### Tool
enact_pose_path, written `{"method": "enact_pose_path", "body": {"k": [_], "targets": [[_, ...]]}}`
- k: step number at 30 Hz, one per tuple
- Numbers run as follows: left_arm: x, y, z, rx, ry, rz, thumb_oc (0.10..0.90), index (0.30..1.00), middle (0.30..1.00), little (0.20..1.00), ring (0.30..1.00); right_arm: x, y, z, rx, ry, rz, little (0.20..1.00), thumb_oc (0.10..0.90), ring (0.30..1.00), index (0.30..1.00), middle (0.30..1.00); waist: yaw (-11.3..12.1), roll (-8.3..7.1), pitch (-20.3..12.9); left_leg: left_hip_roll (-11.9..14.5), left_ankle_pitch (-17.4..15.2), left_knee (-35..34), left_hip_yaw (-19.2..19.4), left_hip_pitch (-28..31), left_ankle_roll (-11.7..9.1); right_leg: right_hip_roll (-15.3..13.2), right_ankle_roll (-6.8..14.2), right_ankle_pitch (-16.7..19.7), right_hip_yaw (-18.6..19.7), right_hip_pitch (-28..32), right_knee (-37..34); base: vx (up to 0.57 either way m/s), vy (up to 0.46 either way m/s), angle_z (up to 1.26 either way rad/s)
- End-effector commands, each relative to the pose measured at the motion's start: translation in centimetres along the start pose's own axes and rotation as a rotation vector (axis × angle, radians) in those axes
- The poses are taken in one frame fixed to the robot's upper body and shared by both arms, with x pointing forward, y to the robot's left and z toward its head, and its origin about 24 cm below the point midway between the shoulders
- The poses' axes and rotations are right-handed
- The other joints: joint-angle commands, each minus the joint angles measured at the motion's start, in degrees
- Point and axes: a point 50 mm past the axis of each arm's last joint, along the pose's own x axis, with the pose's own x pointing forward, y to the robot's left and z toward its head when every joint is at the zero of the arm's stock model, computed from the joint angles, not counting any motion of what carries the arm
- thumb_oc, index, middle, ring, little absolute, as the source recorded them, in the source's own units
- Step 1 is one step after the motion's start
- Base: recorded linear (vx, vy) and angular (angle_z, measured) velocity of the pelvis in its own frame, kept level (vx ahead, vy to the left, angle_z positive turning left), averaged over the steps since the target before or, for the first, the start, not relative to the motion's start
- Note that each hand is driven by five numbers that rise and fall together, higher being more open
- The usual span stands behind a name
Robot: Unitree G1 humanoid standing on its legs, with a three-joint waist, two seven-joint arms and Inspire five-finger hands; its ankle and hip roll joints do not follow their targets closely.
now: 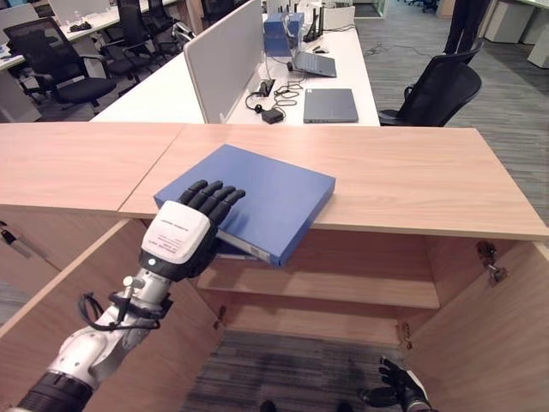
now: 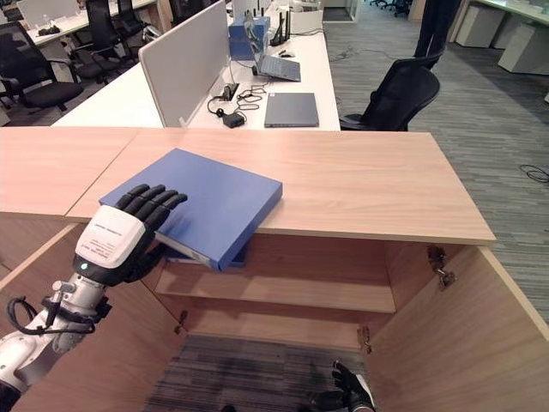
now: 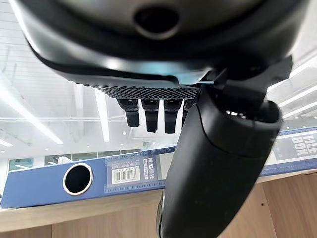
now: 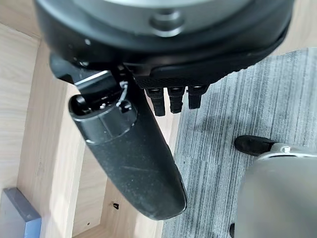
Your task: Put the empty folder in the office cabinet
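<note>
Blue folder (image 1: 257,199) flat on the counter (image 1: 412,176), corner overhanging the open cabinet (image 1: 343,287), left hand (image 1: 184,232) fingers on top, thumb beneath its edge, not yet gripping it, right hand (image 1: 403,390) low, fingers loosely open

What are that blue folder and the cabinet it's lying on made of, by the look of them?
The blue folder looks like stiff board under a smooth matte covering: flat faces, crisp corners, a metal-looking ring on its spine. The cabinet seems to be wood-look laminate board: even pale grain, thin square edges. The left hand rests on the folder.

Dark robot hand (image 1: 184,233) — white back.
</note>
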Motion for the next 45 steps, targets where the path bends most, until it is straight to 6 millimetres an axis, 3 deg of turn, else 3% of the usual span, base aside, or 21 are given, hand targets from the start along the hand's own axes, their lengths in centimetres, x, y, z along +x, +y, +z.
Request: {"method": "enact_pose_path", "body": {"k": [1, 14, 26, 27, 28, 30, 45], "targets": [[4.6, 4.0, -1.0, 0.078, -0.065, 0.196, 0.800, 0.900, 0.900, 0.900, 0.900, 1.2, -0.8, 4.6, 0.056, -0.178, -0.020, 0.900, 0.800, 0.900, 0.900, 0.900, -0.22, 0.05, 0.02, 3.18, -7.77, -0.07, -3.56, 3.78, -4.13, -2.19, 4.69, -9.97, 2.65, 5.21, 0.79, -0.02, 0.008, -0.09], [5.3, 2.3, 0.5, -0.021, -0.079, 0.154, 0.800, 0.900, 0.900, 0.900, 0.900, 1.2, -0.6, 4.4, 0.089, -0.163, -0.033, 0.900, 0.800, 0.900, 0.900, 0.900, -1.36, -0.13, 0.10, 3.18, -7.88, -0.07, -3.11, 4.19, -4.06, -2.09, 4.63, -9.98, 3.21, 5.12, 0.83, 0.00, 0.002, -0.04], [6.1, 1.8, 1.1, -0.006, -0.117, 0.125, 0.800, 0.900, 0.900, 0.900, 0.900, 1.1, -0.9, 4.2, 0.105, -0.159, -0.043, 0.900, 0.800, 0.900, 0.900, 0.900, -2.05, -0.26, 0.11, 3.20, -8.01, -0.07, -2.70, 4.31, -3.99, -2.16, 4.70, -9.88, 3.57, 5.02, 0.82, 0.00, 0.000, 0.00], [6.1, 1.8, 1.0, 0.004, -0.118, 0.116, 0.640, 0.660, 0.660, 0.660, 0.660, 1.1, -0.9, 4.2, 0.108, -0.160, -0.044, 0.900, 0.800, 0.900, 0.900, 0.900, -2.17, -0.25, 0.08, 3.19, -8.04, -0.07, -2.47, 4.36, -4.02, -2.15, 4.70, -9.84, 3.66, 4.97, 0.79, 0.00, 0.000, 0.00], [6.1, 1.8, 1.0, 0.004, -0.118, 0.116, 0.533, 0.500, 0.500, 0.500, 0.500, 1.1, -0.9, 4.2, 0.108, -0.160, -0.044, 0.900, 0.800, 0.900, 0.900, 0.900, -2.15, -0.25, 0.08, 3.19, -8.04, -0.07, -2.45, 4.36, -4.02, -2.15, 4.70, -9.83, 3.68, 4.96, 0.79, 0.00, 0.004, -0.03], [6.2, 1.8, 1.0, 0.015, -0.124, 0.108, 0.400, 0.300, 0.300, 0.300, 0.300, 1.2, -0.8, 4.1, 0.109, -0.157, -0.042, 0.900, 0.800, 0.900, 0.900, 0.900, -2.18, -0.27, 0.04, 3.19, -8.11, -0.07, -2.18, 4.47, -4.05, -2.15, 4.70, -9.74, 3.81, 4.83, 0.81, 0.00, 0.004, -0.04], [5.8, 1.9, 0.8, -0.019, -0.076, 0.137, 0.400, 0.300, 0.300, 0.300, 0.300, 1.2, -1.0, 4.1, 0.105, -0.147, -0.054, 0.900, 0.800, 0.900, 0.900, 0.900, -1.78, -0.63, -0.12, 3.03, -8.21, -0.07, -2.53, 4.55, -3.94, -2.28, 4.63, -9.96, 3.59, 5.14, 0.89, 0.00, 0.000, 0.00]]}}
